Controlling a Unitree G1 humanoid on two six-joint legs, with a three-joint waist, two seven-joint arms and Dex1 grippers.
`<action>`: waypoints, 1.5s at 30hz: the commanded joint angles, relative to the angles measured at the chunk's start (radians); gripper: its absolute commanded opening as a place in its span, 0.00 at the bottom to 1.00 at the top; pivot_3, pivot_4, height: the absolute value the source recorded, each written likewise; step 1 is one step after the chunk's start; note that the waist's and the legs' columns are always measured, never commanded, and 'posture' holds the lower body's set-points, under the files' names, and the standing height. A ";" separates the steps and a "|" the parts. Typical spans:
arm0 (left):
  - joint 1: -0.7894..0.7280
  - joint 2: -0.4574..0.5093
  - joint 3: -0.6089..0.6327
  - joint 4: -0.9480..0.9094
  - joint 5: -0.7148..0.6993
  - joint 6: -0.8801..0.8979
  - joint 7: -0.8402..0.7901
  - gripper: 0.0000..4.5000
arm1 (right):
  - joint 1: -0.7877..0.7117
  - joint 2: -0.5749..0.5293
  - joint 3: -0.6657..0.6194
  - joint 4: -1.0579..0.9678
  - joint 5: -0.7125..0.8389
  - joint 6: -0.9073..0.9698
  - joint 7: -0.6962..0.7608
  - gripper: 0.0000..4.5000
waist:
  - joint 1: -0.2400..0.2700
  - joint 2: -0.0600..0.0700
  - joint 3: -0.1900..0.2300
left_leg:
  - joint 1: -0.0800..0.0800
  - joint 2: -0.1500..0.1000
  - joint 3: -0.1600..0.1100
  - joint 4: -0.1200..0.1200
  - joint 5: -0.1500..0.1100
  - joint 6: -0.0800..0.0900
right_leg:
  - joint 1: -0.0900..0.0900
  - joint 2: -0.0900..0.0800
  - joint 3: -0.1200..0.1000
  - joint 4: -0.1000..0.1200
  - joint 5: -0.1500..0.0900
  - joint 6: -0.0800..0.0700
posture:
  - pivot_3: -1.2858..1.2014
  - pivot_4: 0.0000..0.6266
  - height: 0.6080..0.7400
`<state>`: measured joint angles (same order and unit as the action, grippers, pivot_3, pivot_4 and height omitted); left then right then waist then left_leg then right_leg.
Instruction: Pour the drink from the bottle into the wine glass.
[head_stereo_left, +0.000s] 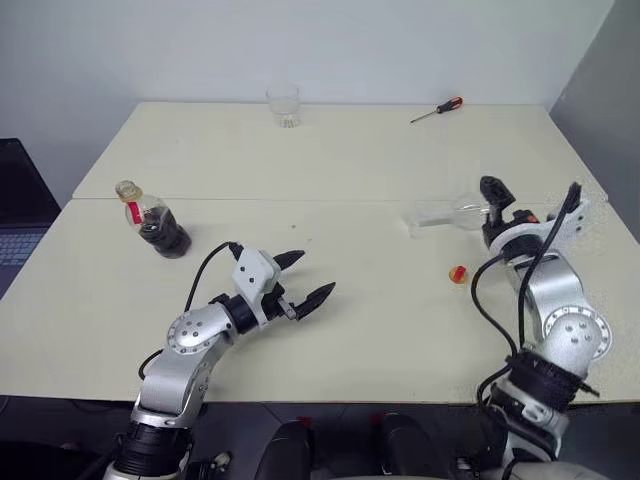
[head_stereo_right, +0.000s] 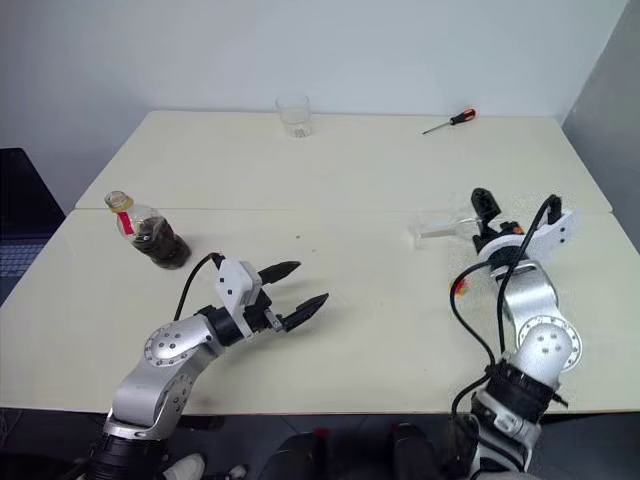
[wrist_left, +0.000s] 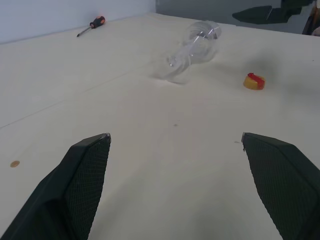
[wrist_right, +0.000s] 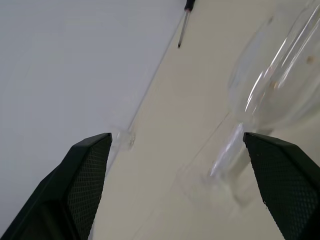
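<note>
Both tools gape empty; the clear stemmed wine glass lies toppled on the pale table, foot leftward, bowl near the right tool, far nearer than the left tool.

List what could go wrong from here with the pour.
1. The wine glass lies on its side near the open right gripper; a nudge could roll it away, and it must be stood up before any pour.
2. The bottle leans with its cap off, so a clumsy grab could spill the drink.
3. The open left gripper is well short of the bottle.
</note>
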<state>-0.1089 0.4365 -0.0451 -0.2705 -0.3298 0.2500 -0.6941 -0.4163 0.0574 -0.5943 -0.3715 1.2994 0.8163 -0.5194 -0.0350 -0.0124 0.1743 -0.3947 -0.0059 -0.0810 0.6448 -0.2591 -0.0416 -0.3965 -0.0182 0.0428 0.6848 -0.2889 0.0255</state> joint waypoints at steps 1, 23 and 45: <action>0.007 0.004 0.014 -0.047 -0.007 -0.013 0.002 0.99 | 0.080 -0.006 0.052 -0.085 0.121 -0.013 -0.035 1.00 | 0.000 0.000 0.000 | 0.000 0.000 0.000 0.000 0.000 0.000 | 0.000 0.000 0.000 -0.001 0.000 0.000 | 0.52 0.24 1.00; 0.004 0.011 0.016 -0.055 -0.005 0.000 0.008 0.99 | -0.018 0.012 0.212 0.192 -0.180 -0.278 0.013 1.00 | 0.000 0.000 0.000 | 0.000 0.000 0.002 0.000 0.000 0.000 | 0.000 0.005 0.000 -0.002 0.000 0.000 | 0.52 0.24 1.00; 0.021 0.035 0.024 -0.082 -0.043 0.002 -0.047 0.99 | -0.207 0.028 0.185 0.579 -0.369 -0.419 0.203 1.00 | -0.001 0.001 0.000 | 0.000 0.001 0.002 0.000 0.000 0.000 | 0.000 0.004 -0.001 -0.002 0.000 0.000 | 0.52 0.24 1.00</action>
<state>-0.0896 0.4646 -0.0337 -0.3102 -0.3547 0.2570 -0.7318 -0.5996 0.0837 -0.4073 0.2072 0.9374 0.4136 -0.3370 -0.0358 -0.0119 0.1744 -0.3944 -0.0054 -0.0789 0.6447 -0.2591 -0.0416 -0.3963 -0.0140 0.0419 0.6829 -0.2886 0.0254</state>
